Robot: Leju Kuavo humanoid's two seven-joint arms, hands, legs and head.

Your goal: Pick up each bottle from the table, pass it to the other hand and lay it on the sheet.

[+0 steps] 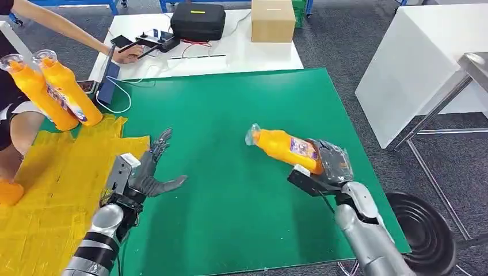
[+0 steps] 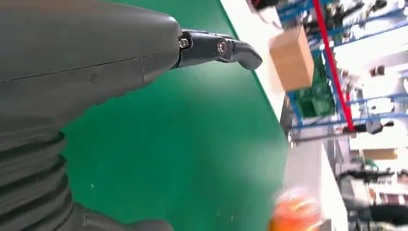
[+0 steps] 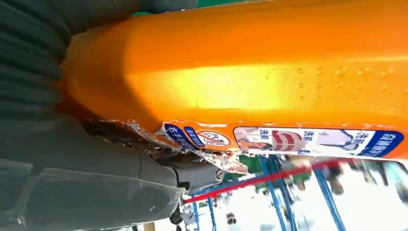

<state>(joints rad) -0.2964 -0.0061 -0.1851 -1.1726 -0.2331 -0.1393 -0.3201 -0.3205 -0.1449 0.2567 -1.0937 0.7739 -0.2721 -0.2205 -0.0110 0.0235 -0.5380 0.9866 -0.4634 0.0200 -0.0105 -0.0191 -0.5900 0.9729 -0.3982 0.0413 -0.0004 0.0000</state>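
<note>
I hold the orange bottle (image 1: 285,146) in my right hand (image 1: 328,167), gripped at its base and lifted clear of the green worktop (image 1: 230,115), neck pointing toward the left hand (image 1: 147,172) so that hand can take the free end. The left hand waits empty, fingers spread, beside the yellow sheet (image 1: 52,190), the drop zone. At the sheet's far end stand two more bottles (image 1: 54,92).

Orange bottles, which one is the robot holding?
The orange bottle over the green mat, gripped at its base by the right hand. The two other bottles stand at the far end of the yellow sheet.
</note>
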